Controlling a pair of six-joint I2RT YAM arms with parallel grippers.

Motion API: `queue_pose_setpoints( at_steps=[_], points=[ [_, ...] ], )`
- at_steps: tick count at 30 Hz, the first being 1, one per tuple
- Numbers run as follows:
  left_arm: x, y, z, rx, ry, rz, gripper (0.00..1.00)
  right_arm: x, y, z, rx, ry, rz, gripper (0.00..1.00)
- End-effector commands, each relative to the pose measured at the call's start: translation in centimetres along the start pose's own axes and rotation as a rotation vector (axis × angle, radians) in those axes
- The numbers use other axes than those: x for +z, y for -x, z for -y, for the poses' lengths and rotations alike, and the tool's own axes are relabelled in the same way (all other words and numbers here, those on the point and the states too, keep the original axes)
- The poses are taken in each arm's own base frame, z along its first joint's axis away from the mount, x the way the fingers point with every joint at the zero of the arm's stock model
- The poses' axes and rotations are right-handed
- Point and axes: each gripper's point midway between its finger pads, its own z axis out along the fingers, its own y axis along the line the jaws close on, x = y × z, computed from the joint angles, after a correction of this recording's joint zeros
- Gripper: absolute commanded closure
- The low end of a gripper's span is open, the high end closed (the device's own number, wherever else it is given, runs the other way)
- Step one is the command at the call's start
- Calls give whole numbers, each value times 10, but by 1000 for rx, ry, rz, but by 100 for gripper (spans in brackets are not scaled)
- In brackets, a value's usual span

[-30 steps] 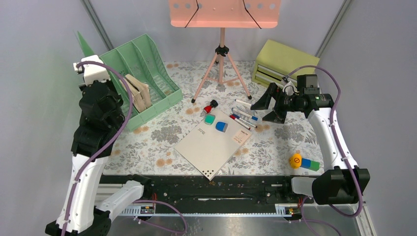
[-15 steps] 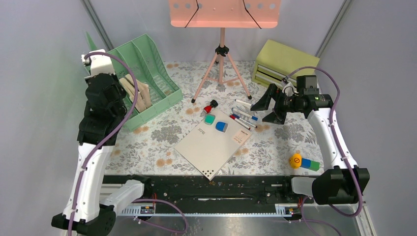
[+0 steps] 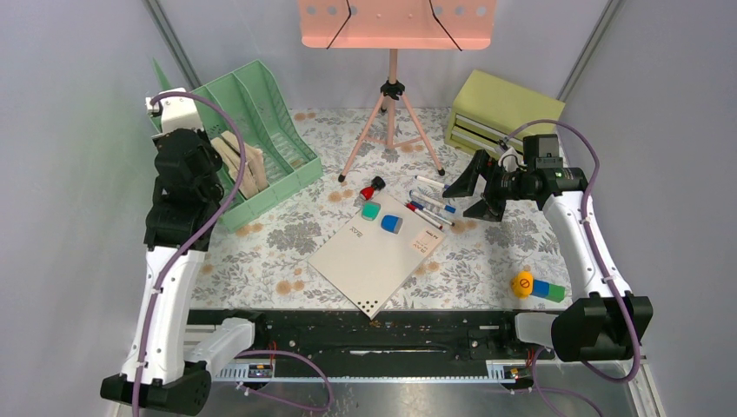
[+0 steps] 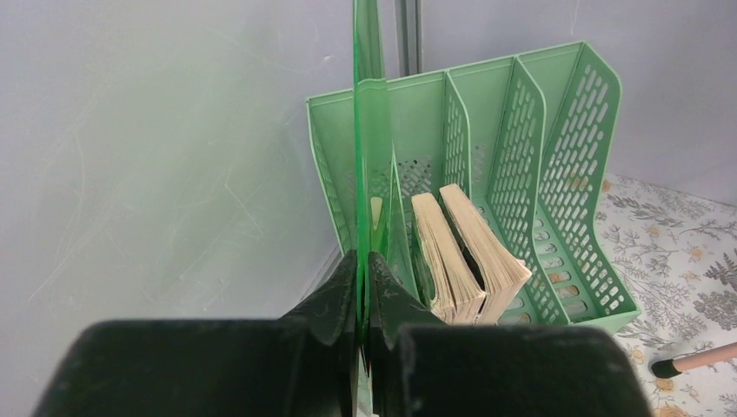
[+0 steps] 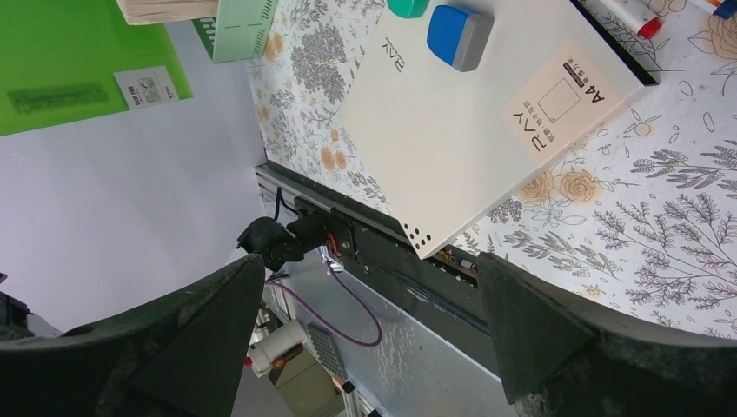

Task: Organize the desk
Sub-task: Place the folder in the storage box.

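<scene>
Left gripper [image 4: 363,262] clamped on a green sheet [image 4: 366,156], perhaps a folder, plain only wrist-side; right gripper [image 3: 457,201] agape.

Left pincer [image 4: 363,269] clamped tight, raised; right pincer [image 3: 459,198] spread wide.

White pad [image 5: 452,139] on floral desk [image 5: 660,234]

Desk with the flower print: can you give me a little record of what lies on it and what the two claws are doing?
desk: floral top
left gripper: shut on green folder, held upright over file rack
in rack: two books
right gripper: open, empty, beside markers
centre: A4 paper pad, blue eraser on it
back: pink music stand, drawer box
right front: yellow ball
</scene>
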Motion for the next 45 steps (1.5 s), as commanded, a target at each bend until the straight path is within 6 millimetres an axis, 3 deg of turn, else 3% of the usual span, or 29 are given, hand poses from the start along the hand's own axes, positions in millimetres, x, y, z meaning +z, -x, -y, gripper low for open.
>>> queue_pose_setpoints(
  at_steps=[1, 19, 33, 38, 45],
  points=[
    [6, 22, 3, -92, -13, 111, 100, -3, 0, -6, -16, 31, 1, 1],
    [28, -2, -7, -128, 24, 170, 100, 3, -1, 1, -4, 25, -25, 0],
    [45, -5, 5, -102, -3, 208, 100, 5, -1, 2, -1, 25, -34, 1],
    [52, -14, -9, -92, 52, 204, 100, 6, -3, 3, 7, 25, -38, 1],
    [57, -35, -13, -103, 60, 174, 100, 8, -2, 5, 12, 24, -49, 0]
  ],
)
